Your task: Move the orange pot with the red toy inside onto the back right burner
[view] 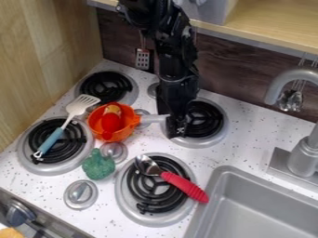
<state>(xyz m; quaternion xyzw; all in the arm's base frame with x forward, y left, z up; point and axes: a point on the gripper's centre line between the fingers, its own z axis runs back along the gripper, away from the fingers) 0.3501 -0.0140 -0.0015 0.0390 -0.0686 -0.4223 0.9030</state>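
- Camera view: I see the tool (176, 132) pointing down over the back burner nearer the sink (222, 195).
- The orange pot (125, 132) lies from the tool toward the left edge of the tabletop (248, 148), between the two burners on that side; I cannot tell whether it rests there or is raised.
- Its grey handle (152, 119) is the long axis I read: it runs sideways from the pot straight toward the tool, its far end right at the tool's side.
- I cannot tell whether the tool is spread, pressed together or pinching that handle.
- A red thing (110, 122) sits in the pot.
- Around it, I have the spatula (76, 106) on the left burner, green broccoli (98, 165) nearer the front edge, and the red-handled spoon (180, 185) across the front burner.
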